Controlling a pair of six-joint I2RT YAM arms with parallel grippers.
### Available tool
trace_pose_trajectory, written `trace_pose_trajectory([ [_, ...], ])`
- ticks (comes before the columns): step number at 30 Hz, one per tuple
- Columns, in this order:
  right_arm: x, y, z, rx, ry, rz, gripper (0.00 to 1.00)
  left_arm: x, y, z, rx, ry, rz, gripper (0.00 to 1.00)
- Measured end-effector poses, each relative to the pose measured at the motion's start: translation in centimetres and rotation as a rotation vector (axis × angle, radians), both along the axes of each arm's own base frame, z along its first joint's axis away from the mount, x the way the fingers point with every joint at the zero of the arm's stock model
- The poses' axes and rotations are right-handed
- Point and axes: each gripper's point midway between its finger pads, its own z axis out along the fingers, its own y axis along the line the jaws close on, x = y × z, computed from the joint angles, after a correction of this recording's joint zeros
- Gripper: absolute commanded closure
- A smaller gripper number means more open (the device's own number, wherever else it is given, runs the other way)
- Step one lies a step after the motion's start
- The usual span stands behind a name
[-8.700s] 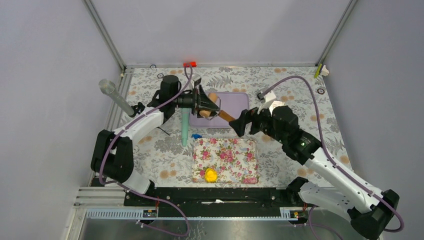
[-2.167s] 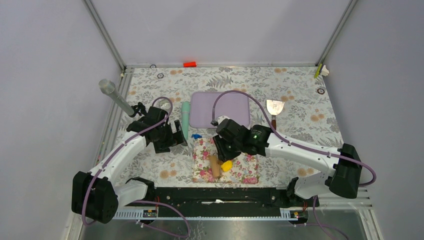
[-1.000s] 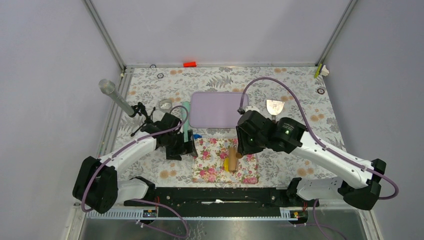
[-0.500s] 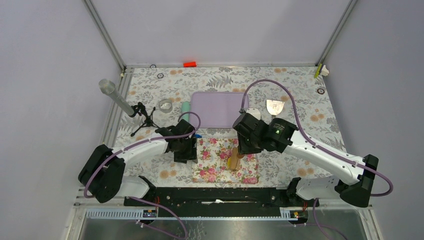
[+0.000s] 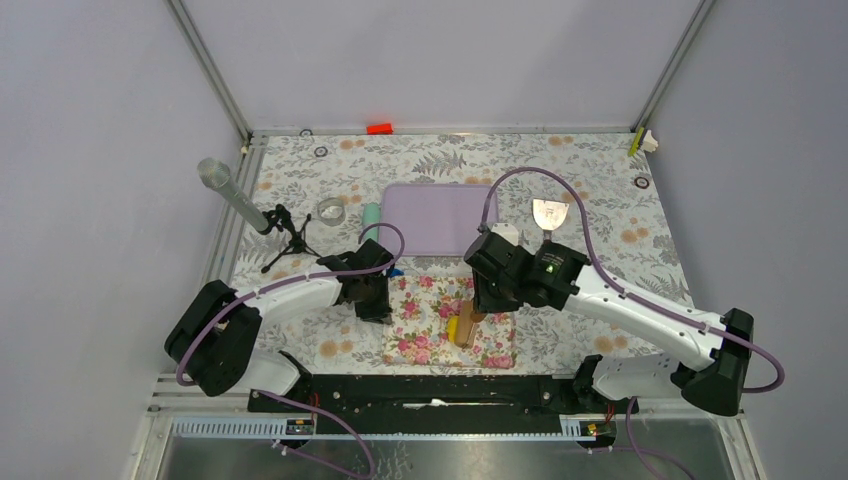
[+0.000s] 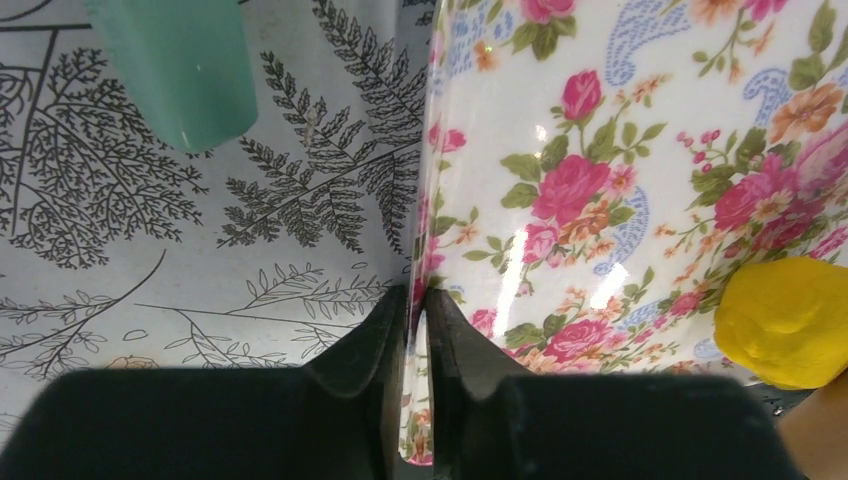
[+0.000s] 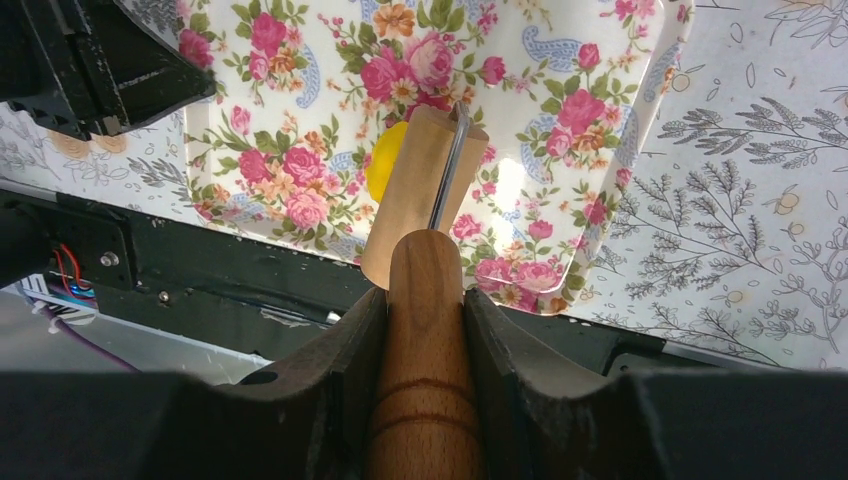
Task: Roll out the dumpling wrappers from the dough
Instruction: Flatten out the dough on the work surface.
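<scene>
Left gripper (image 6: 418,308) is pinched shut on the tray (image 6: 620,120) rim. Right gripper (image 7: 425,300) clamps the pin (image 7: 420,190), which lies on the dough (image 6: 785,320) on that tray. If that thin pinch slips, the tray skates, and the dough might stick to the pin.

The rose-printed rectangular tray (image 6: 640,130) has a hard, glossy surface that throws back white glints; it looks like glazed plastic. On the tray, the bright yellow dough lump (image 6: 790,320) is matt, soft-looking and faintly dimpled. Over the tray, the pale wooden rolling pin (image 7: 415,190) is smooth, satiny wood with fine grain and turned grooves in its handle. Under the tray, the grey fern-printed table cover (image 6: 150,230) lies flat and matt; whether it is cloth or paper cannot be told. Off the tray's left edge, the teal cylinder (image 6: 180,70) is smooth plastic with a dull sheen. Beyond the tray's far edge, the lilac rounded board (image 5: 440,218) looks matt, and the small spatula (image 5: 549,212) has a bright bare-metal blade.
</scene>
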Motion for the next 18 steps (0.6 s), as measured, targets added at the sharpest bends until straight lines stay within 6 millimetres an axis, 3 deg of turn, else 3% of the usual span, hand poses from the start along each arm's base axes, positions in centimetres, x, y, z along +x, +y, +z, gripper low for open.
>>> trace_pose_trajectory([
  [2,0.1,0.2,0.0,0.009,-0.001,-0.002,1.00,0.1,-0.1,0.0,-0.007,-0.002,0.000,1.00],
  [13,0.1,-0.2,-1.3,-0.050,0.019,-0.013,1.00,-0.1,-0.2,0.1,-0.012,0.002,-0.009,1.00],
  [18,-0.3,-1.6,-3.3,-0.141,0.050,-0.020,1.00,-0.1,-0.3,0.1,-0.014,0.001,-0.014,1.00],
])
